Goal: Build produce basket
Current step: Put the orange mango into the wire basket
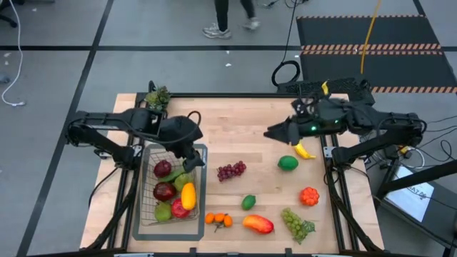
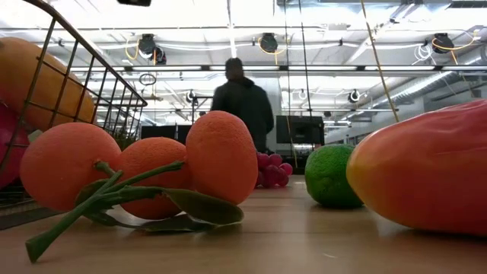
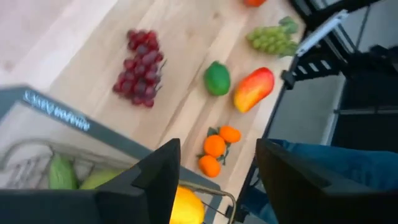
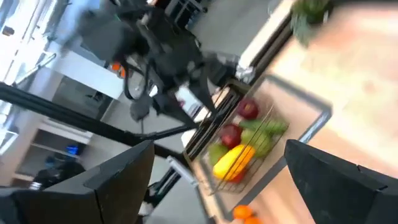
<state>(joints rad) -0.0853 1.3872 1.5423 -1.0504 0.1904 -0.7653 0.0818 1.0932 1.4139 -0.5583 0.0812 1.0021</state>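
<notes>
Covering the pale wooden table, loose produce lies beside the basket; the right pincer gapes wide, the left half open, both empty

You are looking at a lab or industrial workshop floor, not a home. The wooden table stands on grey floor marked with dark tape lines, beside a black mat edged in orange hazard stripes. Cables trail across the floor. Overhead you see exposed ceiling pipes and hanging lights, with a person standing beyond the table.
</notes>
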